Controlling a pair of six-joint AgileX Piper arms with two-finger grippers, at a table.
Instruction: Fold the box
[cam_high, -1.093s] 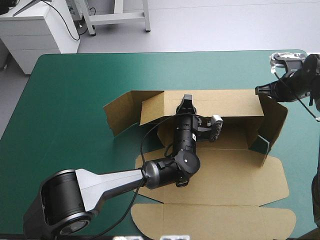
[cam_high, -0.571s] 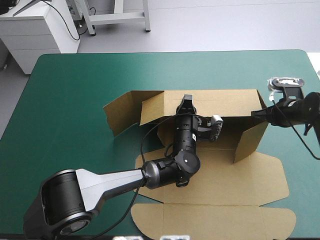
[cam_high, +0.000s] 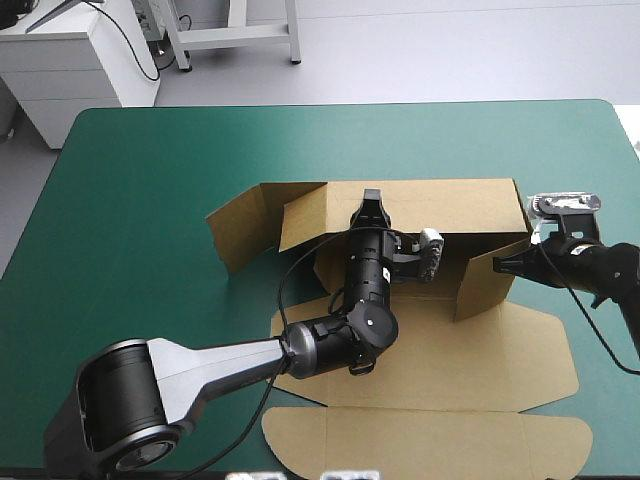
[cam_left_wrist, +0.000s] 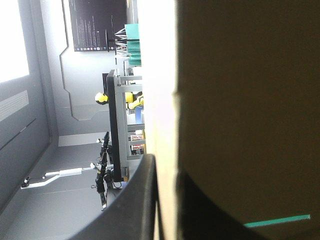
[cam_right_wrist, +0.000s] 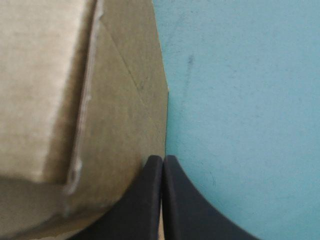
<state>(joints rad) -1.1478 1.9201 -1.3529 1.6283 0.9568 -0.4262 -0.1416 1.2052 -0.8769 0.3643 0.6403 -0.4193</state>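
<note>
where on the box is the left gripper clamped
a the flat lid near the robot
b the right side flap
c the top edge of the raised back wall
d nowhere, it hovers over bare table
c: the left gripper is shut on the top edge of the box's raised back wall, nearer its left end.

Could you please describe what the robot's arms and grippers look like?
The left arm has a bulky black-and-grey base joint, a tapering grey link, then rounded black joints and a black cylindrical wrist. The right arm shows only a black end section. The left gripper and the right gripper each have two broad black fingers, curved like pointed fins.
</note>
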